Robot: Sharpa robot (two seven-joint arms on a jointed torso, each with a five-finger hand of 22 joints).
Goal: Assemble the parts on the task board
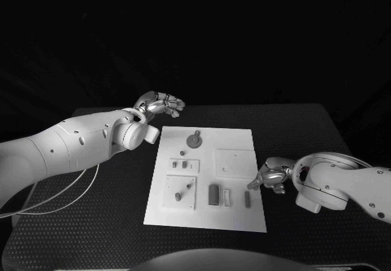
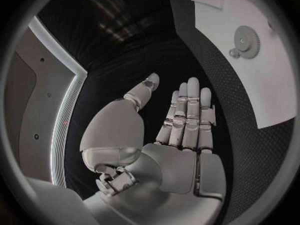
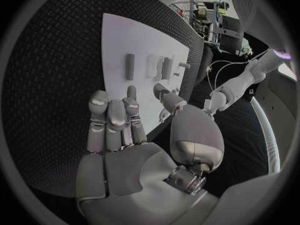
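Note:
The white task board [image 1: 236, 217] lies in the middle of the black table. On it are a grey gear [image 1: 194, 141] near the far edge, two small pieces [image 1: 184, 164] on a raised square, a peg [image 1: 178, 196], a dark block [image 1: 213, 194] and a thin grey bar [image 1: 247, 197]. My left hand [image 1: 161, 104] hovers past the board's far left corner, fingers slightly bent and close together, holding nothing [image 2: 181, 120]. My right hand [image 1: 271, 176] sits at the board's right edge beside the thin bar [image 3: 129, 66], fingers partly curled and empty [image 3: 119, 120].
A pale cable [image 1: 65, 197] loops over the table under my left arm. A raised blank square [image 1: 236, 164] takes up the board's right middle. The table's far edge [image 1: 244, 106] runs just behind my left hand.

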